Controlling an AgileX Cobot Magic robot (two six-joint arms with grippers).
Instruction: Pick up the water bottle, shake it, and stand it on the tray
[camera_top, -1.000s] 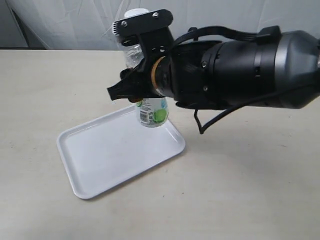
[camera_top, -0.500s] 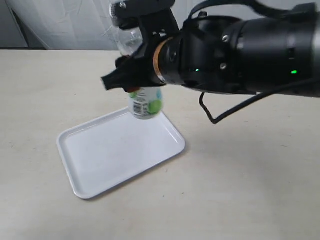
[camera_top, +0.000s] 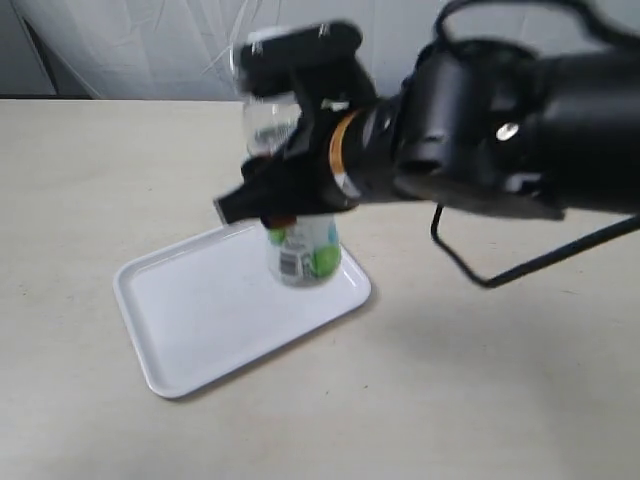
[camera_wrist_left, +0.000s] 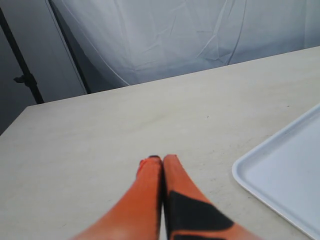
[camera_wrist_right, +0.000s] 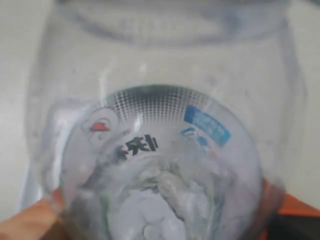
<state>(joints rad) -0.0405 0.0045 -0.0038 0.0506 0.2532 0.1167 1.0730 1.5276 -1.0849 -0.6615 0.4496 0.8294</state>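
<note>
The water bottle (camera_top: 302, 250) hangs upright over the far right corner of the white tray (camera_top: 200, 320), its green-and-white label showing below the right gripper (camera_top: 290, 205), which is shut on its middle. The clear upper part and white cap (camera_top: 265, 45) rise behind the gripper's black housing. I cannot tell whether the base touches the tray. In the right wrist view the bottle (camera_wrist_right: 165, 150) fills the frame, with orange fingers (camera_wrist_right: 30, 220) at both sides. The left gripper (camera_wrist_left: 162, 159) is shut and empty above bare table, with the tray's corner (camera_wrist_left: 280, 175) beside it.
The beige table (camera_top: 480, 380) spreads around the tray. A white cloth backdrop (camera_top: 150, 50) hangs behind the table's far edge. A black stand pole (camera_wrist_left: 20, 65) is at the back in the left wrist view.
The right gripper swung the bottle up and to the left, then brought it back down lower, nearer the tray's far right corner. The left gripper shows no earlier frame.
</note>
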